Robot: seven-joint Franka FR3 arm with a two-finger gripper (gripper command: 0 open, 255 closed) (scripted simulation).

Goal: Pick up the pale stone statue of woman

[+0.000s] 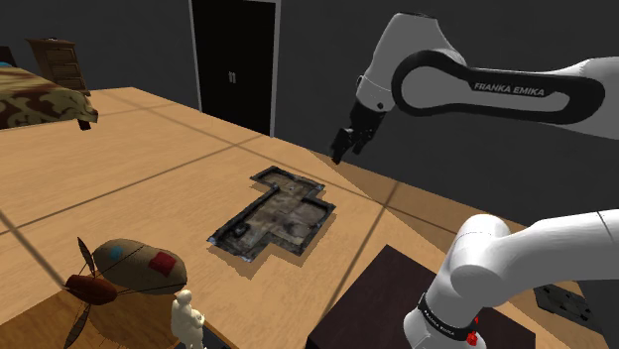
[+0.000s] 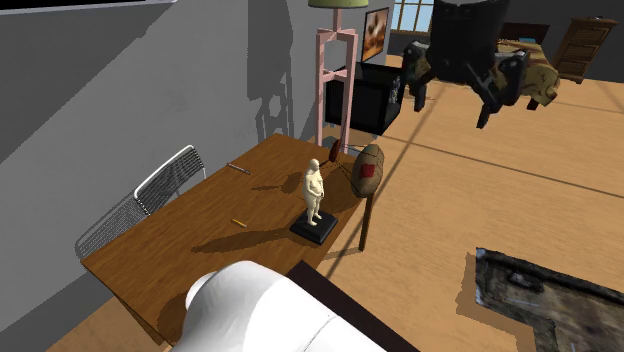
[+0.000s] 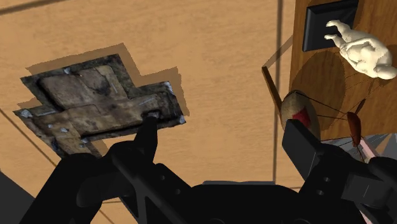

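One arm is doing all the work here, and its tool (image 3: 222, 127) is hanging high above the wooden floor (image 3: 210, 51) with both fingers standing wide apart and holding nothing. Under it we are seeing a flat dark model (image 3: 102, 105) with raised edges, lying on that floor. The pale statue of a woman (image 2: 314, 190) is standing well apart from the tool, on the brown surface (image 2: 180, 250). In the shoulder view it is placed toward the lower left from the tool, and much lower. Its long axis is pointing straight up, and its feet are resting on a dark square base (image 2: 313, 231). Near it a brown airship toy (image 2: 370, 168) with a red patch is sitting at the edge of the surface. The statue is standing free, not inside any container. We are judging that the tool is needing to travel across and down, then to close on the torso from the side while keeping away from the toy.
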